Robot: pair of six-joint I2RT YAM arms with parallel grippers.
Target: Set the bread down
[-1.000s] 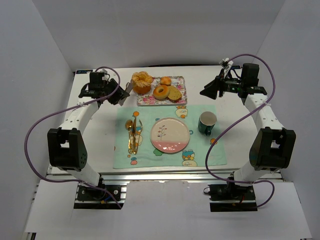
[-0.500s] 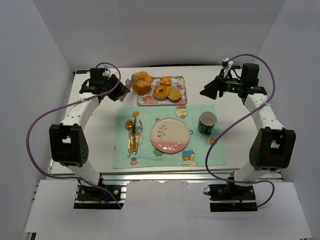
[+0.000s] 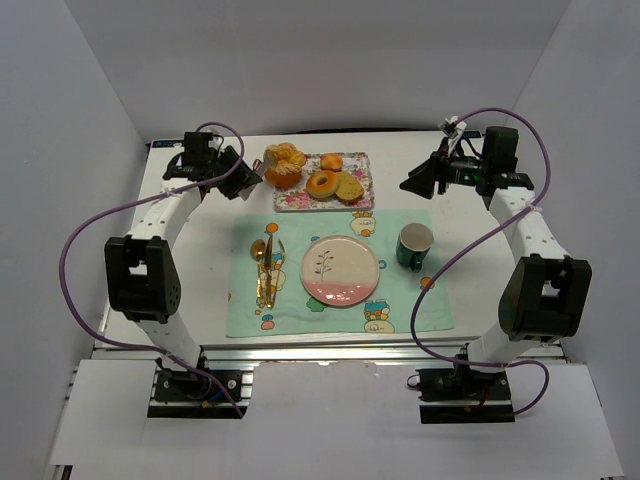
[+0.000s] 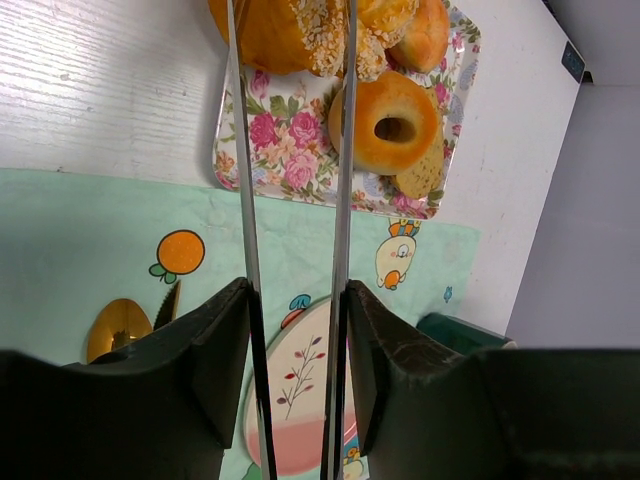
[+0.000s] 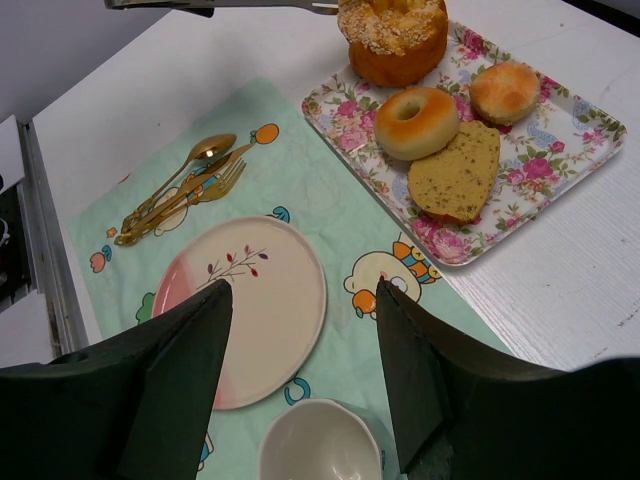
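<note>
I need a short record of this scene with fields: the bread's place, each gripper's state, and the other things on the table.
bread: upright on the floral tray, at its left end
left gripper: open, blades at the bread; contact cannot be told
right gripper: open, holds nothing, right of the tray
plate: bare, on the placemat
others: ring donut, small roll, slice, cup, cutlery

Overhead camera looks down on the whole table (image 3: 200,240); both nearer wrist cameras share the tray (image 4: 288,152), apparently from opposite ends.
</note>
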